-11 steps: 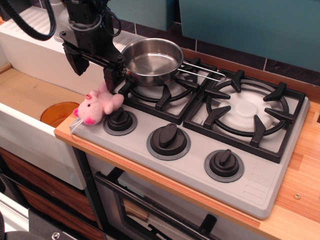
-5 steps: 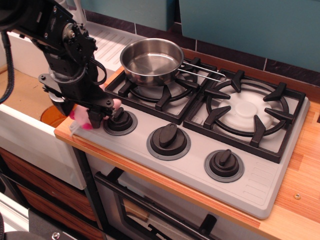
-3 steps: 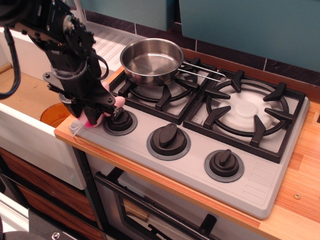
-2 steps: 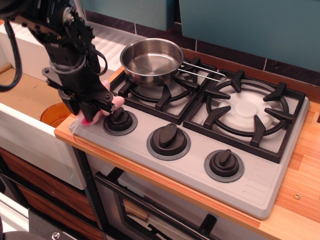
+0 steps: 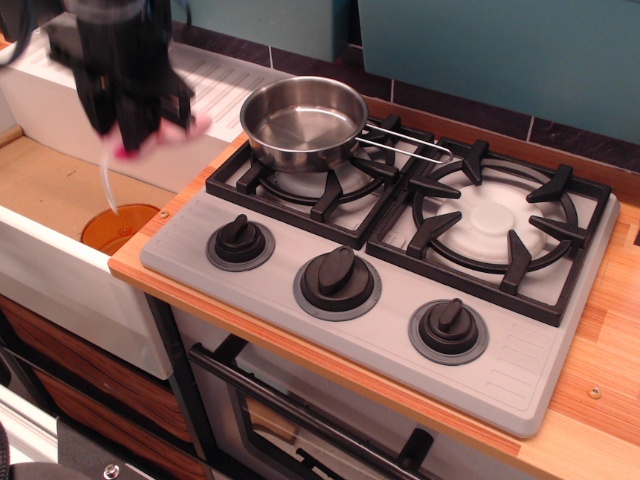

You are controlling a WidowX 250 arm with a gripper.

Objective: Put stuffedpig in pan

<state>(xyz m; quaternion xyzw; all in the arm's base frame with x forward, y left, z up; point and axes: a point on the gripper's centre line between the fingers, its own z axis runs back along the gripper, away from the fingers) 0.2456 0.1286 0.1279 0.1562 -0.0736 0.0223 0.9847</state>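
My pincer [image 5: 140,125] is clamped on the stuffedpig [image 5: 160,135], holding it up in the air left of the pan [image 5: 303,122] so it can clear the rim. Pink plush peeks out under the blurred fingers, its white tag dangling over the sink [image 5: 60,200].

The gripper [image 5: 135,125] is black, blurred, and light pink with darker pink patches shows between its fingers: the stuffedpig [image 5: 165,132], with a white tag [image 5: 107,180] hanging below. The pan [image 5: 303,122] is shiny silver steel. The stovetop [image 5: 330,330] is pale grey with black grates [image 5: 490,225] and black knobs [image 5: 336,279]. The bench [image 5: 600,370] is striped light wood. An orange disc [image 5: 118,224] sits in the beige sink [image 5: 50,190]. The wall [image 5: 500,50] is teal above dark tiles [image 5: 580,135].
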